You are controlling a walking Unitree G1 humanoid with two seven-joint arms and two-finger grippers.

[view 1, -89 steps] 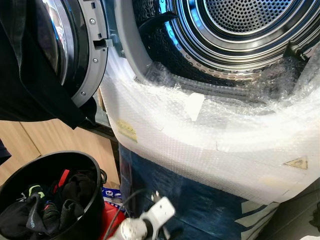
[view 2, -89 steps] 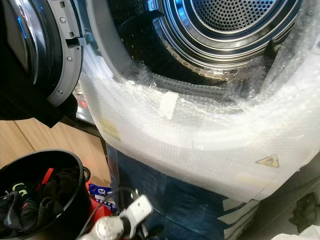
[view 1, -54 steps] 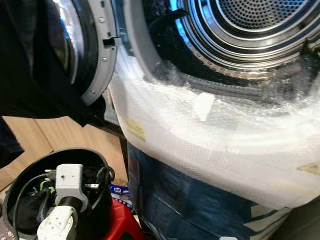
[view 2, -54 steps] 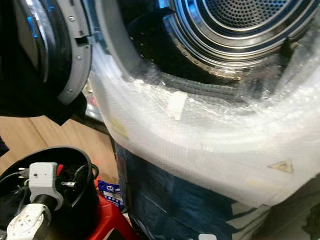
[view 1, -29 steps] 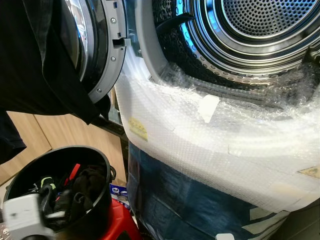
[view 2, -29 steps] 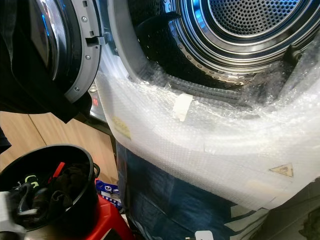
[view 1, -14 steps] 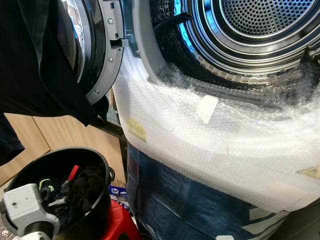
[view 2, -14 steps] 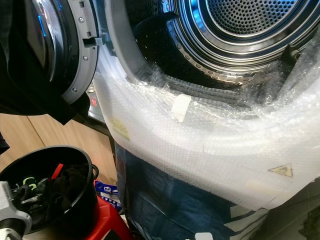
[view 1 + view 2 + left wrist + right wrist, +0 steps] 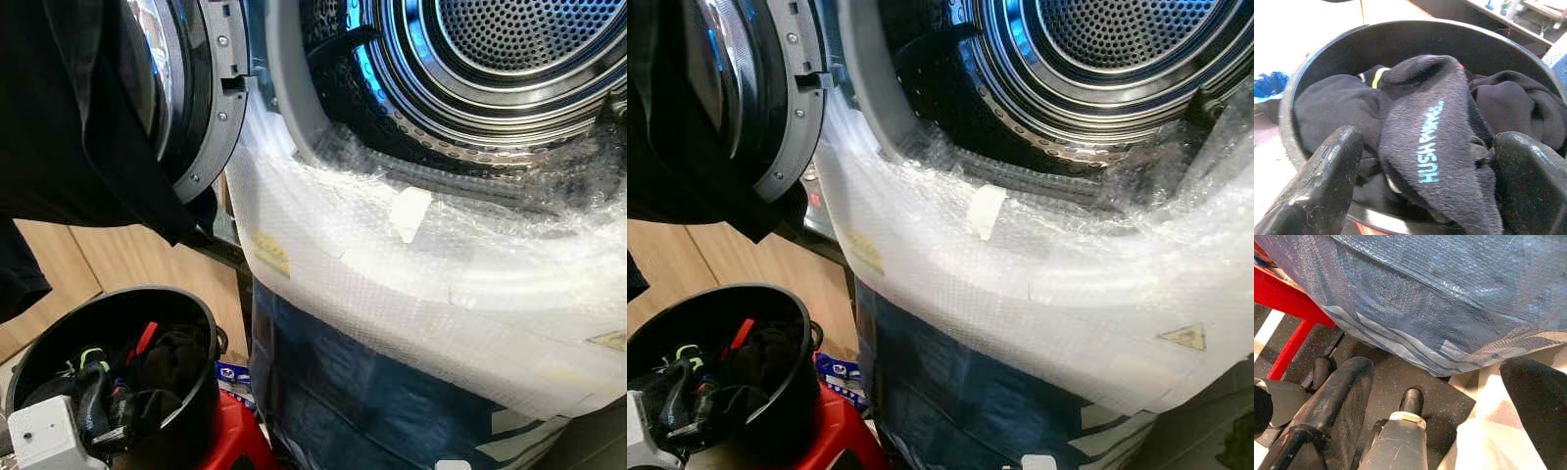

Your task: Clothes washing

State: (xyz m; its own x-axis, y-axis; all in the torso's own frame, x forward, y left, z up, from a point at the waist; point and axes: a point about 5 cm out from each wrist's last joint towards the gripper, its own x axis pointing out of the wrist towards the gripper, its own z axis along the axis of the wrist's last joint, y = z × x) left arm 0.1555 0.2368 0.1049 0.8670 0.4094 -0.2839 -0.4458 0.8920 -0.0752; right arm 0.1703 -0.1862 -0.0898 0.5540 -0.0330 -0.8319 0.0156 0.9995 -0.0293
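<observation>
Clothes, mostly dark socks and other dark garments with touches of neon yellow and red, are piled in a round black bucket that is seen at the lower left of the head views, set on a red stand just beside the washing machine. In the left wrist view a dark sock printed with light-blue lettering lies on top of the pile, draped over the other garments inside the bucket's rim.

The left gripper is held over the bucket, its two black fingers spread wide apart on either side of the lettered sock; whether they touch the fabric cannot be told, and nothing is clamped between them. The white housing of the left wrist is seen at the bucket's near edge in the left eye view.

The washing machine's steel drum is seen through the open porthole, ringed by a grey door seal. The door is swung open to the left, and a black garment hangs across it. The machine's front is wrapped in bubble wrap above a blue woven plastic sheet.

The right gripper is held low beside the machine, its fingers apart and holding nothing, above a dark speckled floor, with the blue sheet and a leg of the red stand before it.
</observation>
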